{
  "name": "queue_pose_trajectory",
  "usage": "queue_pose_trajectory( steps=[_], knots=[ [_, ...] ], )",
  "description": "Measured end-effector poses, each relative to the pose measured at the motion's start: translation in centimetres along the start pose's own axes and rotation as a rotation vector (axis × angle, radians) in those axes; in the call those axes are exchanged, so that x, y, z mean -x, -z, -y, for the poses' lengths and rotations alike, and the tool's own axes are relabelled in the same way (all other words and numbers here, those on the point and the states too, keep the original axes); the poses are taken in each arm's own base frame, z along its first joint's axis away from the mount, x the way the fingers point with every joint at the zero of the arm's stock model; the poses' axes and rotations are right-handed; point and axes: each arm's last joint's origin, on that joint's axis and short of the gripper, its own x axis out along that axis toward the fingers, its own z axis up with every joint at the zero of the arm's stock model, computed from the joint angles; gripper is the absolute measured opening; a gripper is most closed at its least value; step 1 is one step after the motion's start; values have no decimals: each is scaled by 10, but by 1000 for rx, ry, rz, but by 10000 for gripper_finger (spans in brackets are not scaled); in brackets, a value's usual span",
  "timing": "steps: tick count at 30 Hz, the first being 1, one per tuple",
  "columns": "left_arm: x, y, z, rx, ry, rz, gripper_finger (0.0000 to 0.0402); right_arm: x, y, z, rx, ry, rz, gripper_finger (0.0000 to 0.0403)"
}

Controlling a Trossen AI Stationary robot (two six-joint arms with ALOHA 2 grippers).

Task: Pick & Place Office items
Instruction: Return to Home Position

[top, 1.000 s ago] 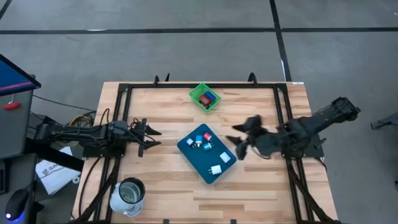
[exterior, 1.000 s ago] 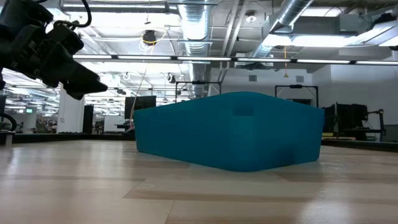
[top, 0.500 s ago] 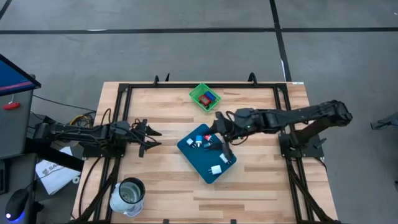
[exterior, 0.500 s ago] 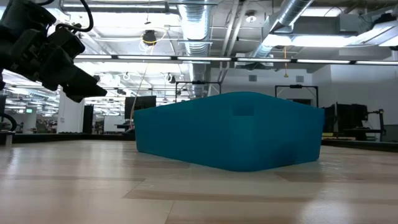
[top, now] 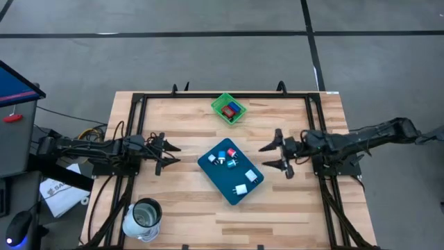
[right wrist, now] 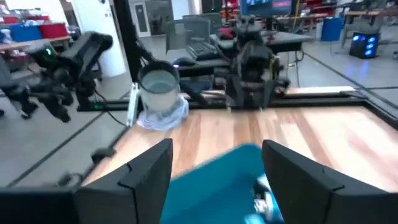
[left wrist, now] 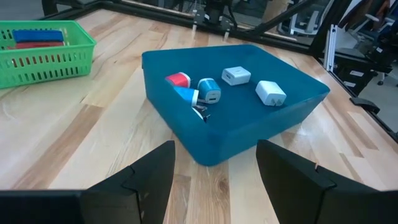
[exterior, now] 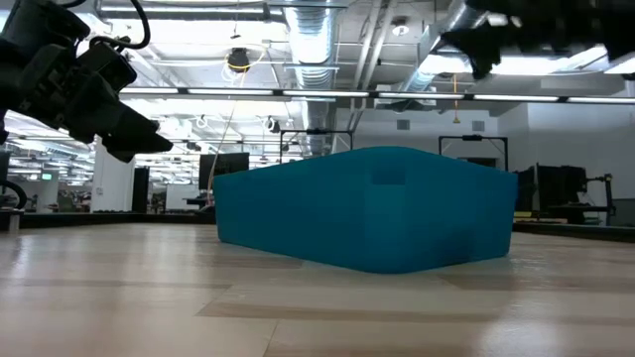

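Observation:
Several small office items lie in the teal tray (top: pixel 236 182) at the table's middle: a red piece (left wrist: pixel 178 79), a blue-and-white piece (left wrist: pixel 208 91) and white blocks (left wrist: pixel 271 93). More red and blue pieces (left wrist: pixel 37 36) lie in the green mesh basket (top: pixel 229 109) at the far edge. My left gripper (top: pixel 173 154) stands open, level, left of the tray, with nothing between its fingers. My right gripper (top: pixel 265 157) is open and empty just right of the tray, pointing at it. In the low view it shows at the top right (exterior: pixel 476 45).
A pale cup (top: pixel 142 219) stands at the table's near left corner. Black frame rails (top: pixel 139 104) run along the table's left, far and right sides. Bare wood lies near the front edge and between tray and basket.
My right gripper swung out from the right over the tray's far end, then drew back toward the table's right edge. It has come lower and rolled level. It stays open and took nothing; the pieces in the tray lie as before.

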Motion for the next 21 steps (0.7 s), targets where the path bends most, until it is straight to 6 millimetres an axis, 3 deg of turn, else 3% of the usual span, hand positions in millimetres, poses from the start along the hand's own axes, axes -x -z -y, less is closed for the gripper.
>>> queue_pose_trajectory(
  steps=[7,21],
  knots=[
    [0,-1,0,0,1,6,223,30,40,9,34,37,93,240],
    [0,-1,0,0,0,6,223,53,72,15,100,65,127,240]
  ],
)
